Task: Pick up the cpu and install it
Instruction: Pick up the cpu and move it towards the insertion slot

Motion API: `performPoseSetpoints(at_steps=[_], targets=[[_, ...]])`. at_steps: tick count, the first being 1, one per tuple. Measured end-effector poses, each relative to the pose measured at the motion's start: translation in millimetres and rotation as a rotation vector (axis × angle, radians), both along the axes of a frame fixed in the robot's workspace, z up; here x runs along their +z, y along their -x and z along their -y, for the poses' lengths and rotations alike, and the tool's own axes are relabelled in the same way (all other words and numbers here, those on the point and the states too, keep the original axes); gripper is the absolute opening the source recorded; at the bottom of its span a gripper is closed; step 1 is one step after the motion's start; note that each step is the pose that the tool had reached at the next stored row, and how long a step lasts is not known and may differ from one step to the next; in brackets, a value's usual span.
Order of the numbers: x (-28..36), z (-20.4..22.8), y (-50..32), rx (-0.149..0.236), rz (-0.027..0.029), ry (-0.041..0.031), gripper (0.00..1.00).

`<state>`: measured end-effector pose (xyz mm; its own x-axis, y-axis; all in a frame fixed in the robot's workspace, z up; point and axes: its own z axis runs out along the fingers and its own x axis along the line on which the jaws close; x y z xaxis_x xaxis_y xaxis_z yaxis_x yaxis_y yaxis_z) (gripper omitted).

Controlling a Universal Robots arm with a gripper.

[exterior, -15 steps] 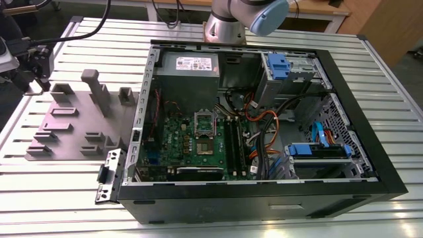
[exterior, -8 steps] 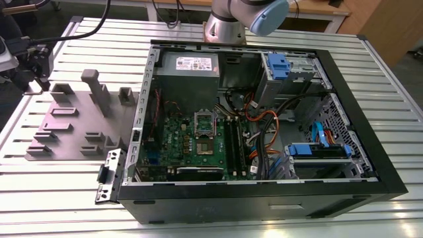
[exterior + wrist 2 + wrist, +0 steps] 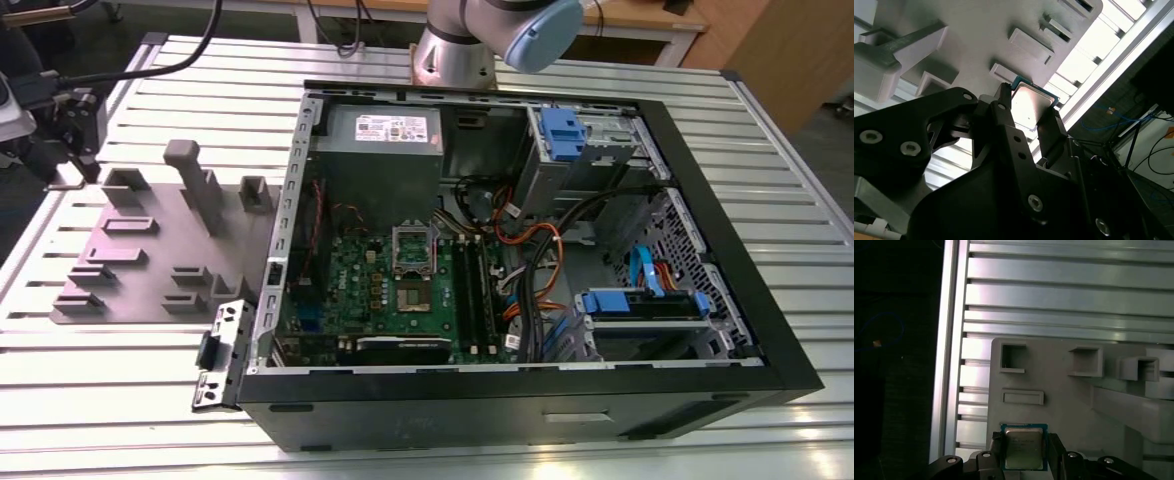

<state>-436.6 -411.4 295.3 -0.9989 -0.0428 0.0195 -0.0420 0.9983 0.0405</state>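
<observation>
We are gripping the cpu [image 3: 1024, 449] by two opposite edges, our gripper [image 3: 1028, 111] clamped narrowly on it over the grey fixture plate [image 3: 1069, 407] (light, stiff, fragile, we judge: edges only, never the underside).

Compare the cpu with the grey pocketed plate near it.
The cpu is small, with a shiny metal top and green rim; the grey plate is larger, matte, with raised pockets. The cpu is held in the gripper; the grey plate lies flat on the slatted table. Both are outside the computer case.
</observation>
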Motion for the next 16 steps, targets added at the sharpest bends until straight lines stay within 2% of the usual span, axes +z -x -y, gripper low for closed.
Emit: performPoseSetpoints(at_steps=[16], targets=[[3.4,0.0,0.0,0.000,-0.0003,-0.0001,0.45]])
